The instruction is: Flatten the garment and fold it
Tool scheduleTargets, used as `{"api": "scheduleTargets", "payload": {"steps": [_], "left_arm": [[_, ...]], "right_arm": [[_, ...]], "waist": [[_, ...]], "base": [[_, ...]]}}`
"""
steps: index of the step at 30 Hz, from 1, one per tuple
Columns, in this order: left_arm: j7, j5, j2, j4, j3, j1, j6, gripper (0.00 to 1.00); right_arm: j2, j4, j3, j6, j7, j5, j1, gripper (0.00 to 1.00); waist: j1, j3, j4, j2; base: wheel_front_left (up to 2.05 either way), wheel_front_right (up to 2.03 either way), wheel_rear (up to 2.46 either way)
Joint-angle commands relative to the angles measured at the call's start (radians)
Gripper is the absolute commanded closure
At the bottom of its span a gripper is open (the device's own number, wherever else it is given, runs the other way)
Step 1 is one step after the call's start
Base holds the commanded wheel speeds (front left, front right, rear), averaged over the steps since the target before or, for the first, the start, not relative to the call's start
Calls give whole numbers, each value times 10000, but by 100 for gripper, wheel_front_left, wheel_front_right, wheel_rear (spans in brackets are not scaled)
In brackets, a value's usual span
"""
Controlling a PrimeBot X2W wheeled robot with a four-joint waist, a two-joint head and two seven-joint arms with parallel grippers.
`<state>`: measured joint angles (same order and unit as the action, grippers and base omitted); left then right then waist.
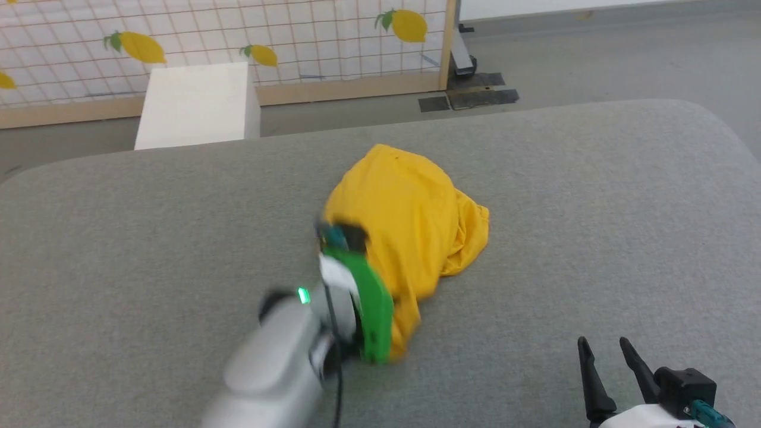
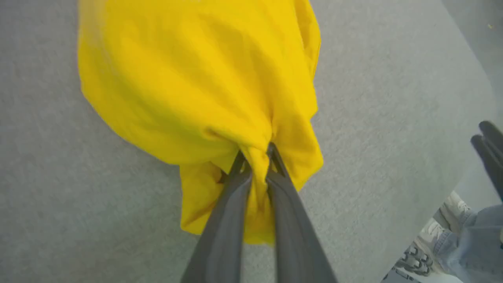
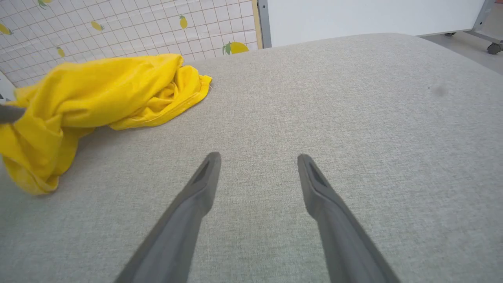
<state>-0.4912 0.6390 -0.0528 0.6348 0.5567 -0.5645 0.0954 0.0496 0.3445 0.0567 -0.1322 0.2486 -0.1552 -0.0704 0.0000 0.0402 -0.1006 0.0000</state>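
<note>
Plainly the grey padded table (image 1: 594, 208) serves as the spreading surface. The garment (image 1: 410, 220) sits near its middle as a crumpled yellow heap, not yet flattened. Its near edge rises off the table because the left gripper (image 2: 255, 157) is clamped on a pinch of fabric there, likely to lift and shake it open. That forearm reaches diagonally forward from the lower left. The right gripper (image 3: 259, 157) waits well apart, low over bare table, fingers spread and empty.

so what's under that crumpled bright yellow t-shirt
The grey fabric surface shows all round the bright yellow T-shirt, and the left gripper pinches a fold at its edge. Whatever lies beneath the heap is hidden by cloth.
</note>
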Motion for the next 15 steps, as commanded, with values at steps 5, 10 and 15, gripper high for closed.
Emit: {"api": "scheduleTargets", "payload": {"steps": [5, 10, 15], "left_arm": [[-723, 1006, 23, 402, 1039, 921, -239, 100], [-248, 2339, 24, -362, 418, 655, -665, 0], [1361, 3353, -30, -1570, -1043, 345, -888, 0]], "right_arm": [[6, 64, 97, 15, 109, -39, 103, 0], [6, 181, 144, 15, 119, -97, -56, 0], [6, 209, 165, 15, 125, -122, -145, 0]], "waist": [[0, 68, 0, 0], [0, -144, 334, 0], [0, -560, 683, 0]], "base": [[0, 0, 0], [0, 0, 0], [0, 0, 0]]}}
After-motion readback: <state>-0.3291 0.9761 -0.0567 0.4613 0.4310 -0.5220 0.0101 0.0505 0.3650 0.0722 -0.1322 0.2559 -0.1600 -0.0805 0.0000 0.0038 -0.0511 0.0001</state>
